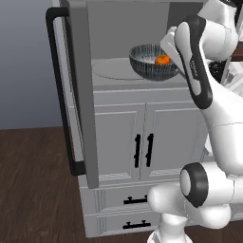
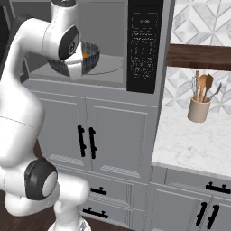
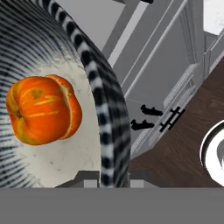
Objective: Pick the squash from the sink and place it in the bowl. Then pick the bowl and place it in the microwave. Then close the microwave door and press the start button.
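Observation:
The squash point(image 1: 162, 60) point(image 3: 43, 109), small and orange, lies inside the ribbed dark grey bowl point(image 1: 147, 66) point(image 3: 105, 100). My gripper point(image 3: 111, 177) is shut on the bowl's rim, one finger inside and one outside. It holds the bowl in the open microwave point(image 1: 118, 33) cavity, over the round turntable point(image 1: 116, 71). In the right base view my arm hides most of the bowl point(image 2: 92, 54). The microwave door point(image 1: 83, 95) stands swung open at the left, edge-on, with its black bar handle point(image 1: 61, 95) facing out. The sink is out of view.
The black keypad panel point(image 2: 144, 45) is right of the cavity. Grey cabinet doors point(image 1: 142, 142) and drawers sit below the microwave. To the right, a marble counter point(image 2: 194, 144) carries a utensil holder point(image 2: 199, 108). Dark wood floor point(image 1: 33, 190) lies in front.

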